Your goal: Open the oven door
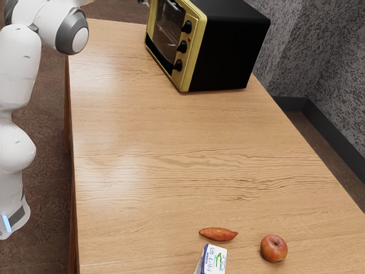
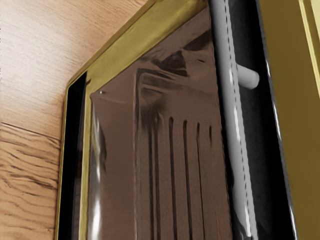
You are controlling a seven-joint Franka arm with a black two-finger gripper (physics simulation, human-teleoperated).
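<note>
This looks like a room in a home, somewhere food is dealt with; whether a kitchen or a dining room, I cannot tell. The signs of food are a countertop oven [image 1: 231, 45] with knobs [image 1: 182, 46] and a glass door [image 2: 117, 165], and, near the other end of the tabletop [image 1: 142, 171], an apple [image 1: 274, 249], what seems a sweet potato [image 1: 218, 234] and a small printed box [image 1: 215, 260]. The tabletop is pale, grained wood. Around it are mottled grey walls [image 1: 342, 68] with a dark baseboard [image 1: 336, 142], and a brown floor [image 1: 50, 142] that looks like carpet.
</note>
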